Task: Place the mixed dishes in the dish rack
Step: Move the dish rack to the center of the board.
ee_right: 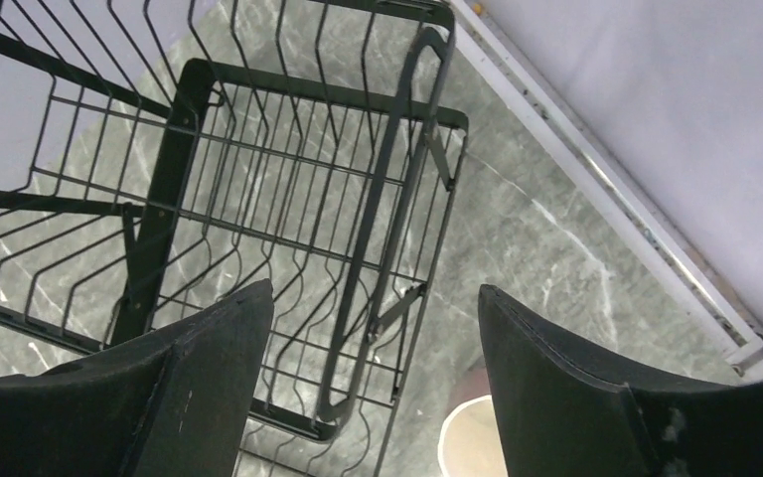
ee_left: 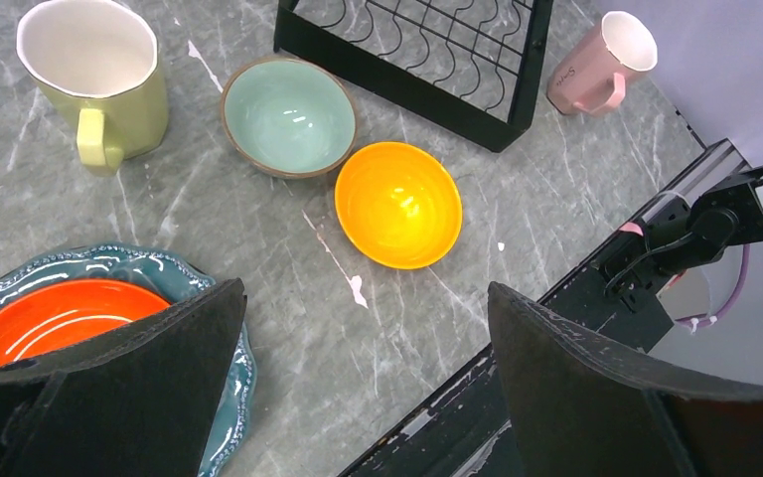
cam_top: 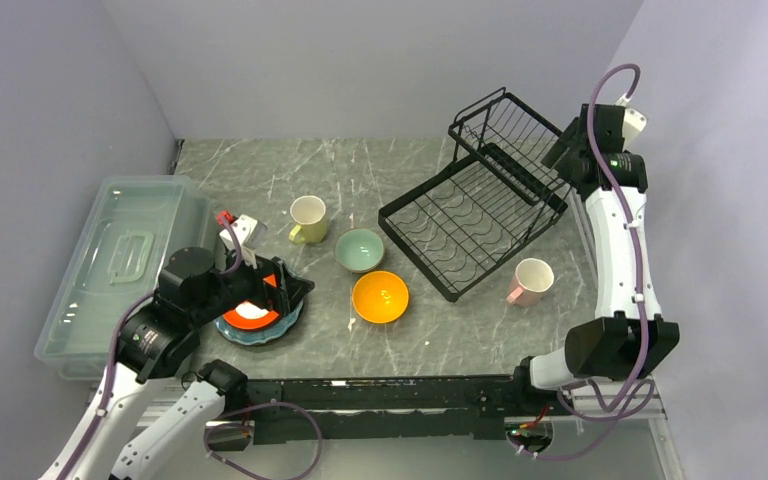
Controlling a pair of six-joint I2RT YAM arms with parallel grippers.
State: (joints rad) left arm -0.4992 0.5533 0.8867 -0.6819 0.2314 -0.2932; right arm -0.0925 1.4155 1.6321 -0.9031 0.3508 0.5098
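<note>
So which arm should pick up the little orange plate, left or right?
Left, most likely. The left gripper is open and hangs high above the orange plate, which sits on the teal plates. The right gripper is far away over the dish rack.

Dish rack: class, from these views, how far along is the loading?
Done: nothing; the dish rack is empty. In hand: nothing; the open left claw hovers by the orange-red plate on the teal plate, the open right claw over the rack. Left: those plates, green bowl, orange bowl, yellow mug, pink mug.
</note>
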